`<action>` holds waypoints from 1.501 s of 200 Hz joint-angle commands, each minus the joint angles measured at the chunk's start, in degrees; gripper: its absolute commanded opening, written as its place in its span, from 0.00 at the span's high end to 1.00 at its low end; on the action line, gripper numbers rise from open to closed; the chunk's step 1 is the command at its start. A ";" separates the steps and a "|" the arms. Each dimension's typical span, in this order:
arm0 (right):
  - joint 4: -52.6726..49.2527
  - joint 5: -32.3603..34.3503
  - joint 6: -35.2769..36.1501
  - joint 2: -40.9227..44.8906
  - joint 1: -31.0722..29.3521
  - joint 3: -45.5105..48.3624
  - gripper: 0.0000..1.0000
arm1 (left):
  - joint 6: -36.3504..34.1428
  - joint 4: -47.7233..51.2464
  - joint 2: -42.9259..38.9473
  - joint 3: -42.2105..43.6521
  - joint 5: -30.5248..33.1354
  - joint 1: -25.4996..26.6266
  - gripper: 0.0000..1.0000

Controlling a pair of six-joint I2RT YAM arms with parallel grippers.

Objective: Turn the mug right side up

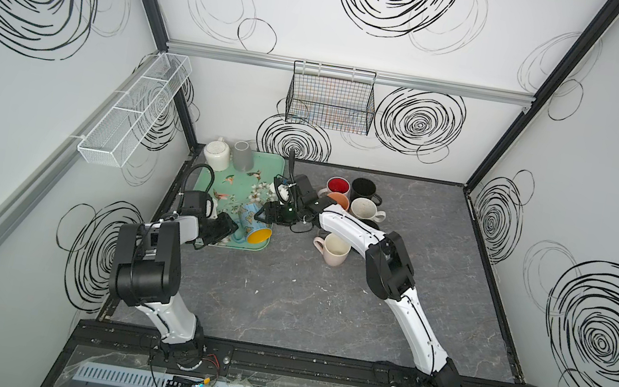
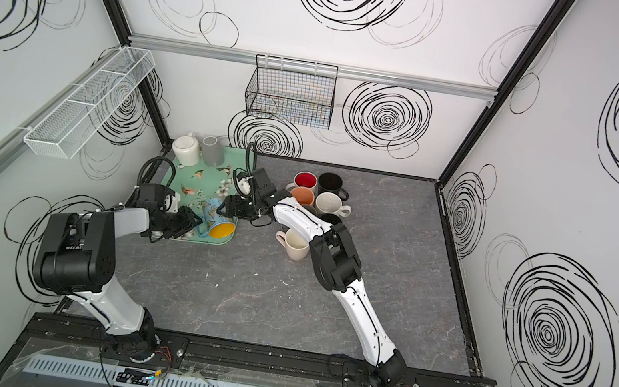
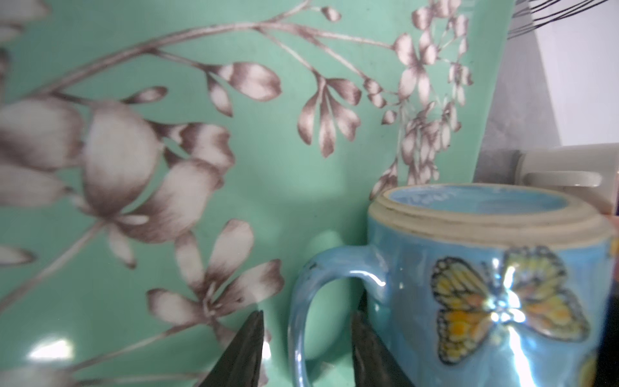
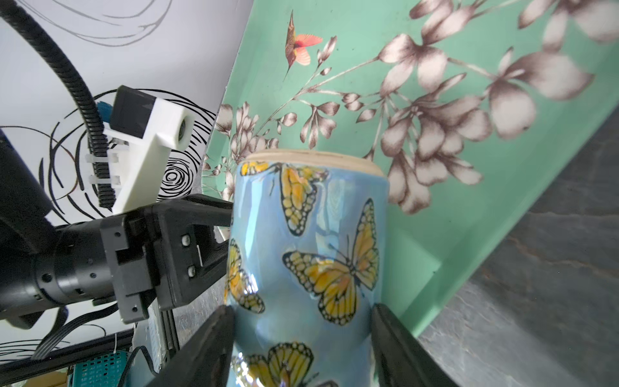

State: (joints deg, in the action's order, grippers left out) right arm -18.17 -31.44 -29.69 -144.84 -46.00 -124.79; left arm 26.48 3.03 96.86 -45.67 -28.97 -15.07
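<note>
Close to the tray rim (image 4: 502,234), right fingers (image 4: 214,348) clasp the mug (image 4: 311,251); narrowly parted left fingers (image 3: 248,348) straddle its handle (image 3: 298,318).

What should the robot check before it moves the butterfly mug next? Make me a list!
1. Mug right side up: not ok. It is tipped on its side over the tray.
2. Left hand clear of the handle: ok. It is open, with a gap on each side of the handle.
3. Right hand placed around the mug's body: ok. One finger sits on each side.
4. Right hand gripping firmly: cannot tell.
5. Bare tray nearby to stand the mug on: ok.
6. Pink mug far enough from the right arm: cannot tell. It stands close beside it.
</note>
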 commanded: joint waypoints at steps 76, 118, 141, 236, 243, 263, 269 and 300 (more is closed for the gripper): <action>-4.34 0.61 1.11 -5.02 2.46 2.31 0.36 | 14.74 -18.89 -0.27 4.37 -14.13 0.31 0.68; -4.25 0.68 1.37 -4.84 2.93 2.02 0.33 | 16.74 -18.76 -2.50 4.43 -14.28 0.56 0.72; -3.89 0.33 1.72 -4.47 3.02 2.06 0.33 | 18.34 -20.26 -3.05 5.08 -14.49 0.70 0.73; -4.09 0.86 2.92 -3.91 2.49 2.07 0.33 | 20.56 -18.58 -7.88 3.77 -13.58 3.55 0.75; -4.14 0.94 3.03 -3.87 2.51 2.08 0.33 | 20.45 -18.20 -8.16 3.75 -13.44 3.56 0.75; -4.84 1.59 3.98 -3.30 2.58 2.11 0.33 | 20.45 -17.75 -8.88 3.92 -12.89 3.64 0.75; -4.94 1.73 4.21 -3.20 2.58 2.14 0.33 | 20.29 -17.69 -9.04 4.01 -12.74 3.64 0.75; -5.31 1.65 4.78 -3.41 2.62 2.13 0.33 | 19.05 -17.13 -8.49 4.85 -11.95 3.78 0.75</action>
State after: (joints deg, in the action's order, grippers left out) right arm -16.86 -33.95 -27.31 -145.53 -41.95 -124.62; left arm 46.65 -15.55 89.23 -40.77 -36.62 -13.21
